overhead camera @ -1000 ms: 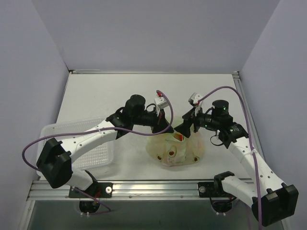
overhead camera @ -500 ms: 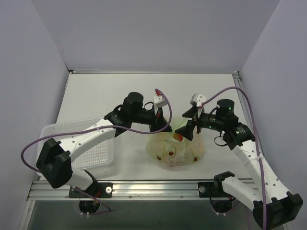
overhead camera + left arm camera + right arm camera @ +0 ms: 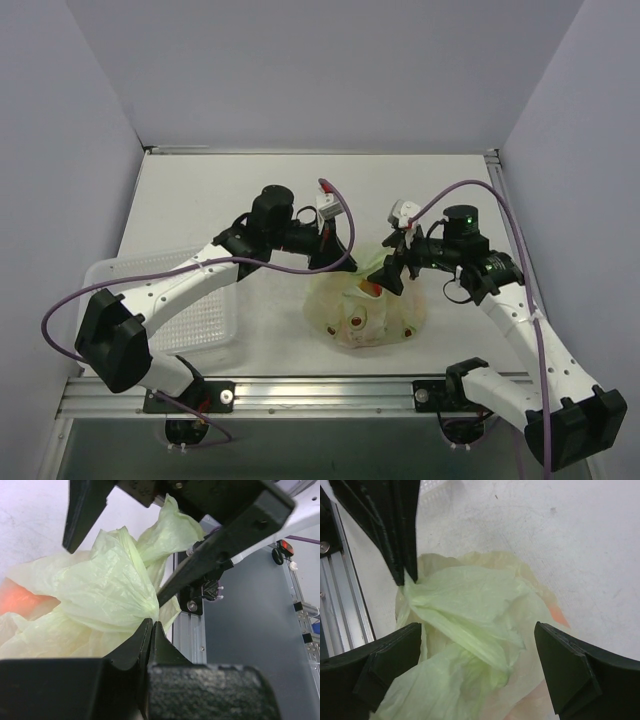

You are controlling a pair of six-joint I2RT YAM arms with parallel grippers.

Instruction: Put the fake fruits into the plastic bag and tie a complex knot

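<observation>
Pale green, see-through plastic bag [image 3: 340,312], red-orange fake fruits [image 3: 372,290] showing through. White basket [image 3: 205,325], dotted with holes, near left. My left arm [image 3: 190,285] and right arm [image 3: 520,330] are white, with purple cables [image 3: 43,322].

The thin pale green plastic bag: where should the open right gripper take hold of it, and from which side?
Probably the bag's loose twisted fold beside the shut left gripper, from the right side: that fold rises clear of the filled body, between the right gripper's open fingers.
</observation>
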